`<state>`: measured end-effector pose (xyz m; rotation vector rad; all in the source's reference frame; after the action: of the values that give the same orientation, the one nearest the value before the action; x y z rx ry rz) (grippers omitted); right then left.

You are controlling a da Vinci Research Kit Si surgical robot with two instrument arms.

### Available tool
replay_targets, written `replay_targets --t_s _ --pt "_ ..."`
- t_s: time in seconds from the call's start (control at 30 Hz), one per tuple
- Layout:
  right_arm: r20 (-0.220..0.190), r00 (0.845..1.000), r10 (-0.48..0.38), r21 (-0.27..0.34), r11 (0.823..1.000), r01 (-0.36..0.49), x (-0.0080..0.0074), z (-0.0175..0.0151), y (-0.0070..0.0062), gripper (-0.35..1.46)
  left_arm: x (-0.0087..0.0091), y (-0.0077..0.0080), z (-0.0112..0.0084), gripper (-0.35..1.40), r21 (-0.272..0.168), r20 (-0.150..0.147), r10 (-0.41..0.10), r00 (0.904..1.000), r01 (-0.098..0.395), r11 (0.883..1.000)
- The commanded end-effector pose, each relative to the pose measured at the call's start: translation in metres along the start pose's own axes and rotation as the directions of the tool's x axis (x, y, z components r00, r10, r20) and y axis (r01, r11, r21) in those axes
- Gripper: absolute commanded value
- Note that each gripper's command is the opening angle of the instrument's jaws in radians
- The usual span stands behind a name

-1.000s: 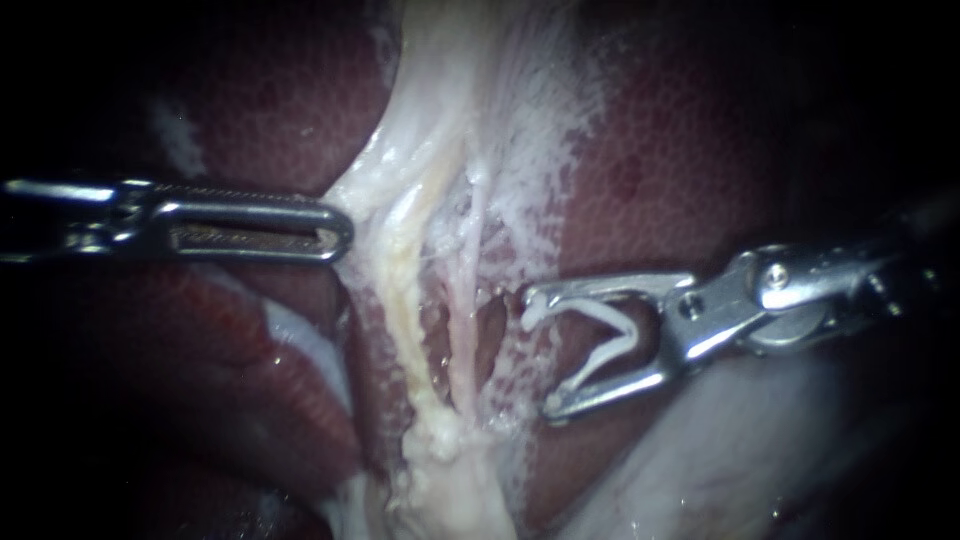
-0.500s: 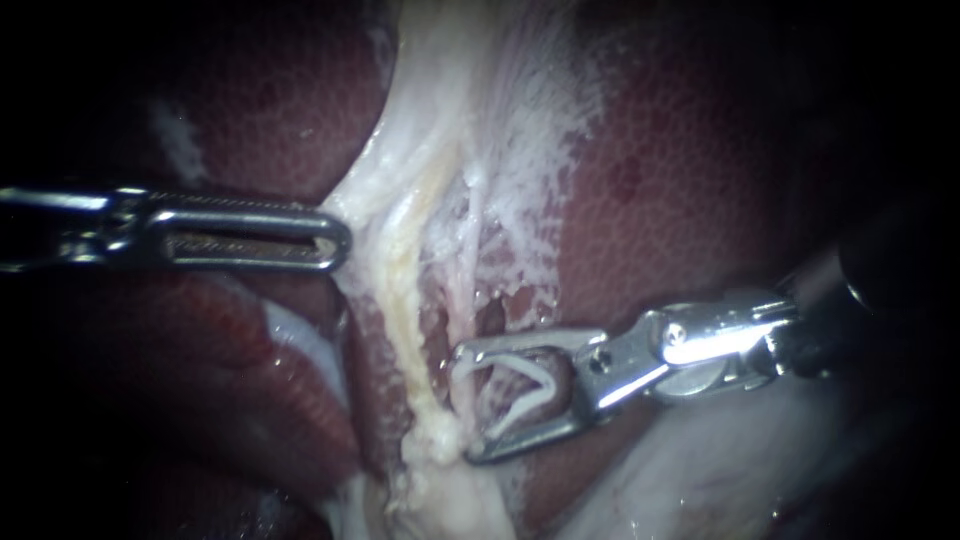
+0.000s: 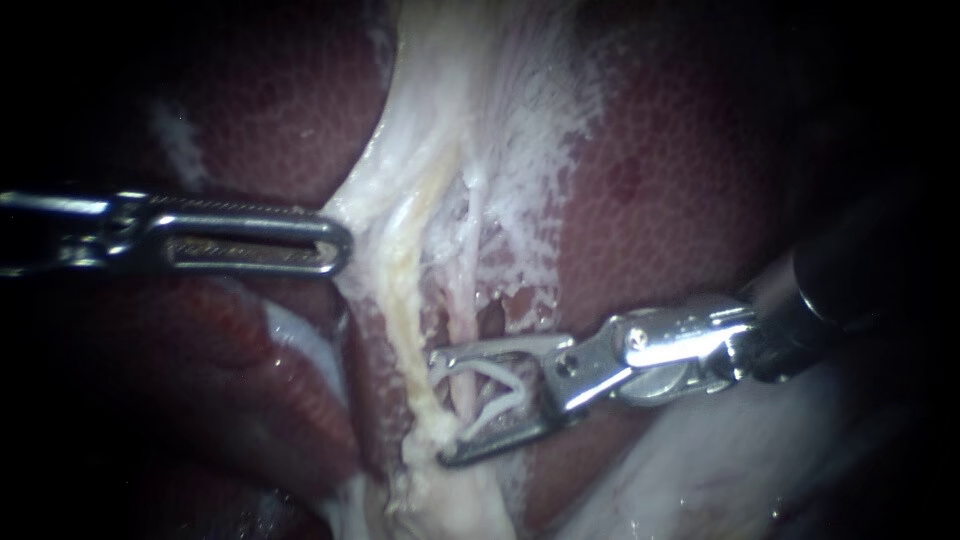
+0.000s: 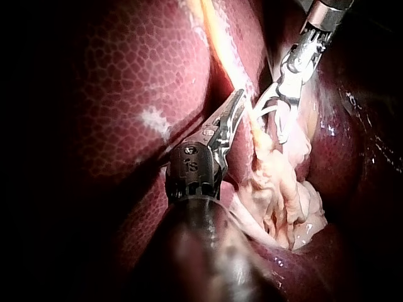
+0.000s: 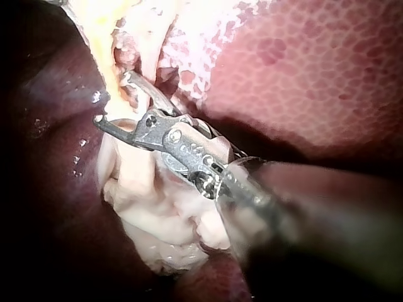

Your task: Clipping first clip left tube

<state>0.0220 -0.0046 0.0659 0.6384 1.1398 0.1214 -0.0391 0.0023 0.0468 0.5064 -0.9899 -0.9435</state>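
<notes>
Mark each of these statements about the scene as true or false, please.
1. The right instrument carries a white clip in its jaws. True.
2. The clip is pressed flat. False: it stands open in a V shape.
3. The tip of the left instrument is at the edge of the white tissue. True.
4. The two instruments touch each other. False: they are apart, with tissue between them.

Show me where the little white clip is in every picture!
Endoscope view: the white clip is low in the middle, held by the right instrument.
Left wrist view: just ahead of the left instrument, in the other instrument.
Right wrist view: I cannot pick it out for sure.
Shared landmark: the yellowish strand beside the clip.
</notes>
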Motion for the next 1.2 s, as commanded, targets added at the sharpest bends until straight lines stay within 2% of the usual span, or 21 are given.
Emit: replay_targets --t_s 0.03,0.13,0.37,0.7,0.9,1.2 --pt "0.000 1.000 -0.001 0.000 1.000 0.001 0.0000 0.0002 0.0000 0.60 0.0001 0.0000 0.0001 -0.35 0.000 0.000 0.000 1.0000 0.000 1.000" --pt "0.001 1.000 0.009 0.001 1.000 -0.009 0.0001 0.0007 -0.0001 0.60 0.0001 0.0000 0.0001 -0.35 -0.001 0.000 0.001 1.0000 -0.001 1.000" --pt "0.007 0.999 0.034 0.059 0.998 -0.034 0.0004 0.0013 -0.0007 0.56 0.0001 0.0000 0.0002 -0.35 -0.001 0.000 0.001 1.0000 -0.001 1.000" --pt "0.018 0.999 0.039 0.112 0.993 -0.041 0.0009 0.0036 0.0000 0.53 0.0002 0.0000 0.0004 -0.35 -0.005 0.002 0.001 1.0000 -0.001 1.000" --pt "0.022 0.999 0.035 0.121 0.992 -0.037 0.0007 0.0051 0.0003 0.54 0.0003 -0.0001 0.0006 -0.35 -0.004 0.002 0.001 1.0000 -0.001 1.000" --pt "0.023 0.999 0.033 0.123 0.992 -0.035 0.0004 0.0051 0.0004 0.51 0.0003 -0.0003 0.0007 -0.35 -0.002 0.001 0.001 1.0000 -0.001 1.000"
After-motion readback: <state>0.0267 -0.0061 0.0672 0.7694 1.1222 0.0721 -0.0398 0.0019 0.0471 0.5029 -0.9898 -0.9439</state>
